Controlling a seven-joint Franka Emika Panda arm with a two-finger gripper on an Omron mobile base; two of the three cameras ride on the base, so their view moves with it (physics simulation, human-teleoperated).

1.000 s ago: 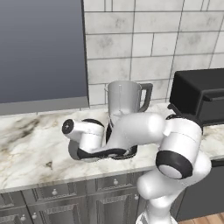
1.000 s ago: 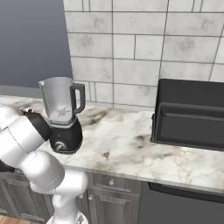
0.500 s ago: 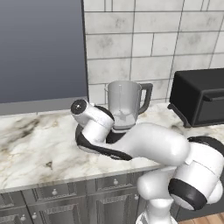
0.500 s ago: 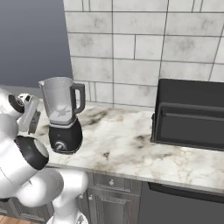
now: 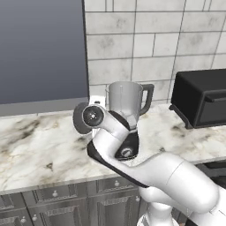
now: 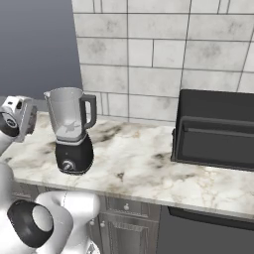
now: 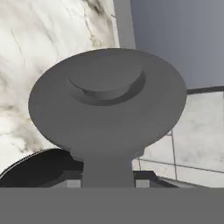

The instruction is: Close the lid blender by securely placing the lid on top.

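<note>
Lid (image 7: 107, 105), centre of hand view, clamped in the closed gripper (image 7: 107, 177), off the counter. Blender (image 6: 72, 130), left of centre in right base view, jar open. Placement remains.

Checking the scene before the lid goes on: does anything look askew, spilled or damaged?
Nothing spilled or damaged. The blender stands upright on the counter, jar mouth open. The one odd thing is the lid: it is held on edge in the gripper, left of the jar, not flat over the mouth.
</note>
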